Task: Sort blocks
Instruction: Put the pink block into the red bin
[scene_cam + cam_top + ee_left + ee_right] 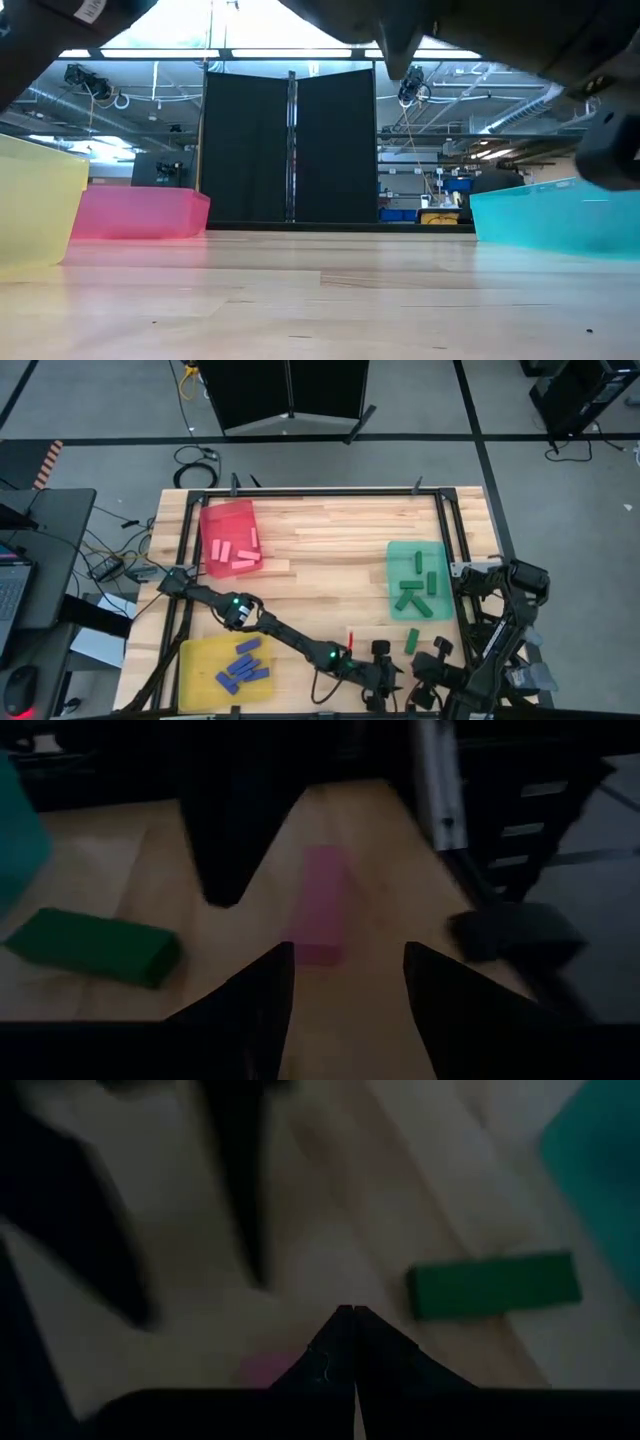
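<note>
A pink block (320,905) lies flat on the table just ahead of the gap between the fingers of my open left gripper (345,960), which touches nothing. A loose green block (95,948) lies beside it and also shows as the green block (411,640) from above. My left gripper (381,658) is at the table's near edge, by a thin pink block (351,638). My right gripper (345,1315) is shut and empty close by, with the green block (495,1287) ahead of it. From above, my right gripper (432,662) sits right of the left one.
The red tray (230,538) holds pink blocks at the far left. The green tray (418,580) holds green blocks at the right. The yellow tray (225,670) holds blue blocks at the near left. Bare wood lies mid-table. A metal frame rims the table.
</note>
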Controlling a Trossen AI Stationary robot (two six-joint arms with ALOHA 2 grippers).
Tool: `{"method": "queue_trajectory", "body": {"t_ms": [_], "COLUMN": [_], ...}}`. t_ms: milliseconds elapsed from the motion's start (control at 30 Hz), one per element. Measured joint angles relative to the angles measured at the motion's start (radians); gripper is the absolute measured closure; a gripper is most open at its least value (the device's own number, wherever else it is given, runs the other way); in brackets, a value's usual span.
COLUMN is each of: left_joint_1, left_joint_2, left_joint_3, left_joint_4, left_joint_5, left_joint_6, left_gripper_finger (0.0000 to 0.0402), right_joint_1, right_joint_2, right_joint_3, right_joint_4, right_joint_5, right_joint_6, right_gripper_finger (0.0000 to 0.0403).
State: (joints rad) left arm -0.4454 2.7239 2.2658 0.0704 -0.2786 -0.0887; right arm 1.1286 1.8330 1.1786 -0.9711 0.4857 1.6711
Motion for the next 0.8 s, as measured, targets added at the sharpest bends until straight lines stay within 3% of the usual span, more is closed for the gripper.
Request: {"method": "queue_trajectory", "body": {"t_ms": [567,800], "left_joint_1": [0.059,0.059], "left_joint_2": [0.056,0.072], "left_joint_3": [-0.002,0.000], "left_joint_4": [0.169,0.237], "left_joint_5": [0.162,0.177], "left_joint_6": [-0.012,0.024], "left_gripper_finger": [0.0203,0.0203], "right_joint_1": [0.008,-0.007], "right_joint_2": [-0.271,-0.313], "right_joint_3": [0.000,0.001], "right_joint_4": [-0.009,0.007], "right_joint_5": [0.446,0.475], "right_joint_6": [-0.187,-0.278], "right_gripper_finger": [0.0394,0.0394]}}
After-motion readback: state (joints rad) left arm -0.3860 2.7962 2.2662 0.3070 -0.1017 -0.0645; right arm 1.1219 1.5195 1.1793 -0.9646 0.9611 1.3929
